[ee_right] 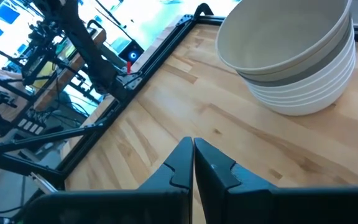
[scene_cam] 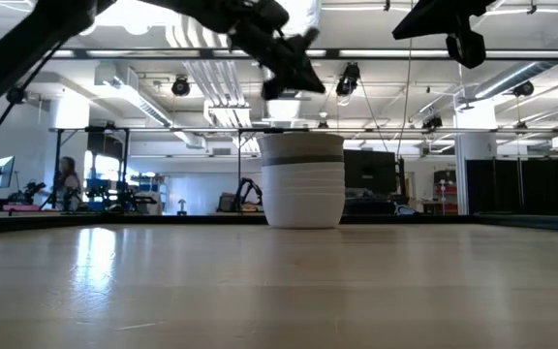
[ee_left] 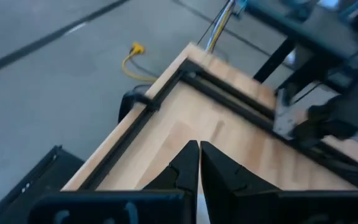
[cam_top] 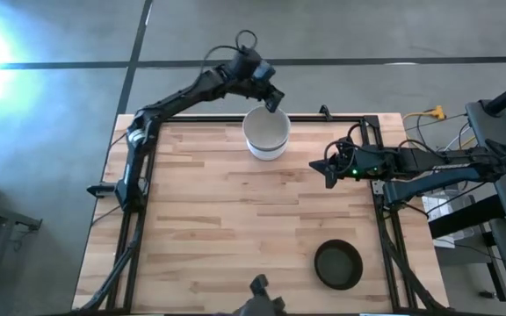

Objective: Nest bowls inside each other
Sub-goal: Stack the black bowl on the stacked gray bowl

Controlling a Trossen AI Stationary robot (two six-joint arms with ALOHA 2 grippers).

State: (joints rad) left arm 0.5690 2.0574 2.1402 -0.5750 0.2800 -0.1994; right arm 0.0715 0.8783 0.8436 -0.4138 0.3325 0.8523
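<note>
Left gripper [cam_top: 273,99], fingers pressed together and empty, hovers over the far rim of a stack of nested bowls [cam_top: 266,133] near the table's [cam_top: 200,219] far edge. Right gripper [cam_top: 324,168], also closed and empty, hangs beside the stack. A black bowl [cam_top: 337,265] sits alone near the front right.

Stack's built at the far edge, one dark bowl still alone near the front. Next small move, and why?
Probably swing the right pincer toward the black bowl: it sits alone on the right arm's side, while the bowl stack stands at the far edge. The left pincer hovers over that stack, shut and empty.
</note>
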